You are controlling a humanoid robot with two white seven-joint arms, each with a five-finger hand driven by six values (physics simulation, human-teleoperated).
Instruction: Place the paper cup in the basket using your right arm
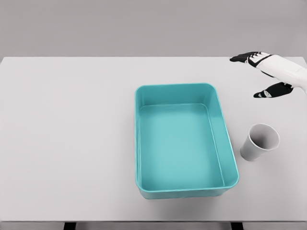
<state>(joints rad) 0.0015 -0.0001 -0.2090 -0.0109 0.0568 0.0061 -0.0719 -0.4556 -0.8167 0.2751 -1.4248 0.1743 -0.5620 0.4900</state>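
Paper cup [259,142], white, light and crushable, stands below your right robot hand [268,74], spread wide and empty; grip its sidewall gently

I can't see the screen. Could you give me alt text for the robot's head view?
A teal basket sits empty on a white table, with a white paper cup standing upright just to its right, apart from it. The robot's right hand hovers open above the table's far right, holding nothing.

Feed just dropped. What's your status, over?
Right robot hand open, above table. Paper cup upright, right of basket, untouched. Nothing between them.
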